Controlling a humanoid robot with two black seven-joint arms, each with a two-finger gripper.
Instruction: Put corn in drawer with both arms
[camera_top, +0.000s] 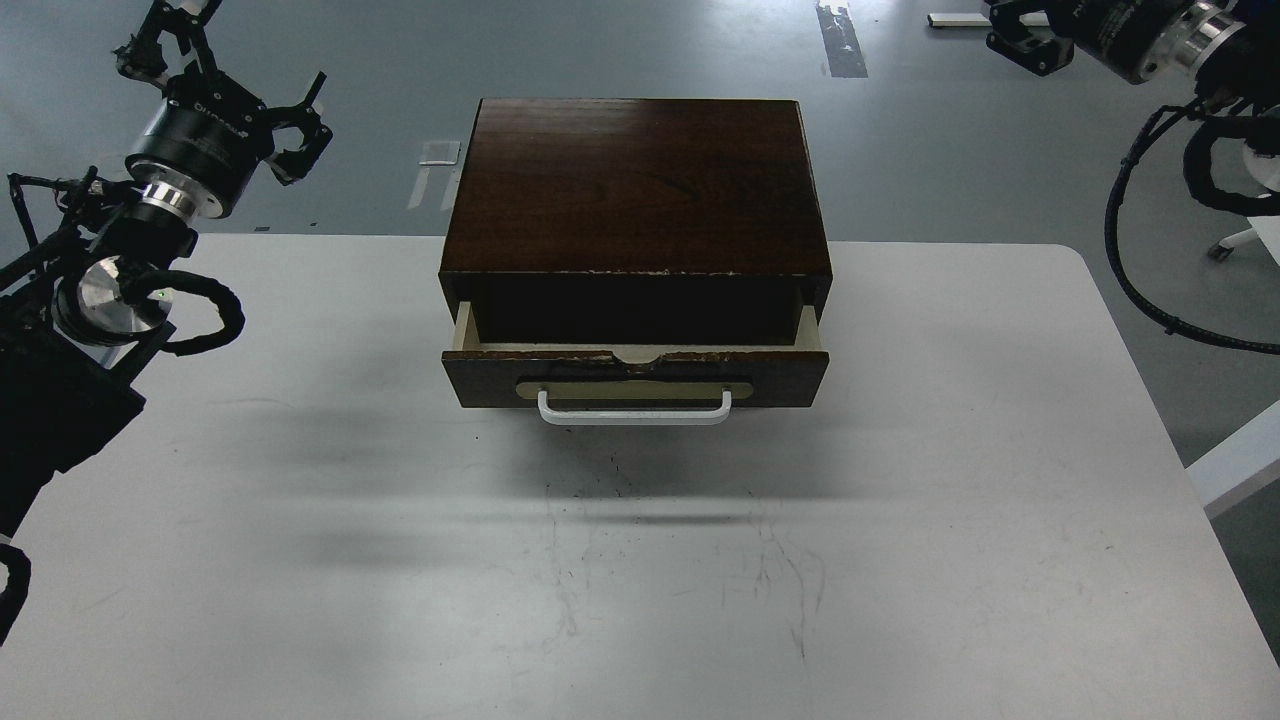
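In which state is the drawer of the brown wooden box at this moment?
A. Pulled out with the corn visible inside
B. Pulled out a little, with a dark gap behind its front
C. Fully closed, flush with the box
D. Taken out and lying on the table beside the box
B: the drawer front stands slightly forward of the wooden box, its pale sides show, and no corn is visible in the dark gap.

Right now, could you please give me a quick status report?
Left gripper open, empty; right gripper unclear. Dark brown wooden drawer partly open. No corn visible. White table unobstructed.
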